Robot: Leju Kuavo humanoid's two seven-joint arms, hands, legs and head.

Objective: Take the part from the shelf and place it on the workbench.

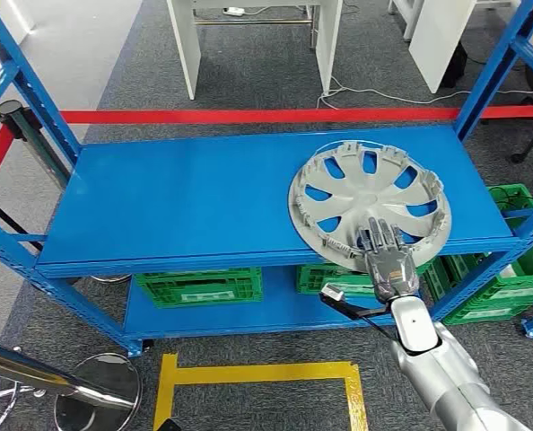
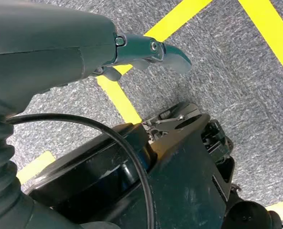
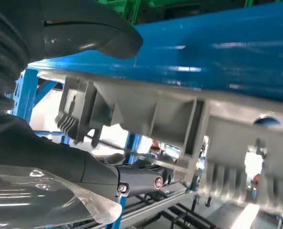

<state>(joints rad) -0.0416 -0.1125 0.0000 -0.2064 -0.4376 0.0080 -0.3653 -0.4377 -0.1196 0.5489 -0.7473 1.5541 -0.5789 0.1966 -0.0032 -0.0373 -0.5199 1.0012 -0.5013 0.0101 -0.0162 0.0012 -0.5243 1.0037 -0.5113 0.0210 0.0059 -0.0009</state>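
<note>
Hubcap (image 1: 370, 197) is the part here, a big grey round wheel cover w/ holes in it. It lies flat on the top board of the blue shelf (image 1: 182, 193), on the right side, and its near edge pokes a bit over the front lip. The right hand (image 1: 386, 258) is at that near edge. From the head view its fingers lie flat on top of the rim, and in the right wrist view the thumb (image 3: 93, 33) is on one side of the rim and the dark fingers (image 3: 133, 179) on the other side, w/ the ribbed edge between them. So the right hand is still open around the rim, not yet closed on it. I think the step now is to get a good hold and lift. To do it well, squeeze the rim firm first, bc the cover is wide and will only be held at one spot, so it may tip or swing. Lift it a little, then pull it back slow so the far side doesn't drag on the shelf or bump the blue post. Keep it level. The left hand (image 2: 151, 52) hangs down over the grey floor w/ yellow tape; it holds nothing, fingers look straight, not curled. I can't see a tabletop to put it on.
</note>
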